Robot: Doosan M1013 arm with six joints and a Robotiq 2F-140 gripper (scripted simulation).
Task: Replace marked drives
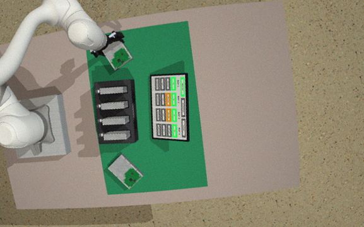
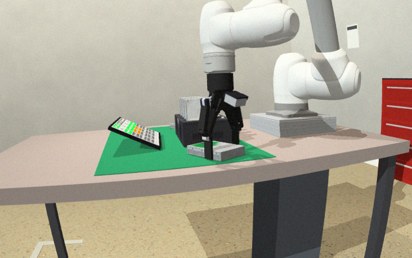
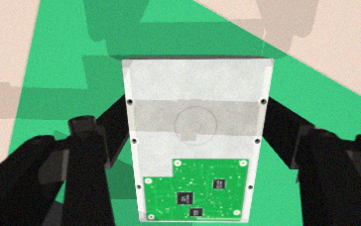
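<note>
Beside the dock [image 1: 133, 115] [image 2: 188, 133], the spare drive [image 1: 109, 53] [image 2: 232, 150] [image 3: 193, 81], probably rigid and fairly heavy, is grasped by its long sides between the fingers [image 1: 118, 37] [image 2: 208, 150], sparing its exposed board.

Overall light: we see a bright, evenly lit exterior view; the top view is dimmer on the floor.
Mat [image 1: 181, 160] [image 2: 127, 165] [image 3: 60, 30]: we get deep green from above, lighter green in the exterior and wrist views.
Shadows: we find them fairly crisp, beside the dock [image 1: 134, 110] [image 2: 182, 133], under the screen [image 1: 152, 106] [image 2: 133, 142], and across the floor.
Drive face [image 3: 198, 79]: we notice a darker shadow band crossing it.
Screen: we can read its colours, but its small lettering is too soft for us.
Grain: we pick up fine speckle on the wall [image 2: 90, 61].
</note>
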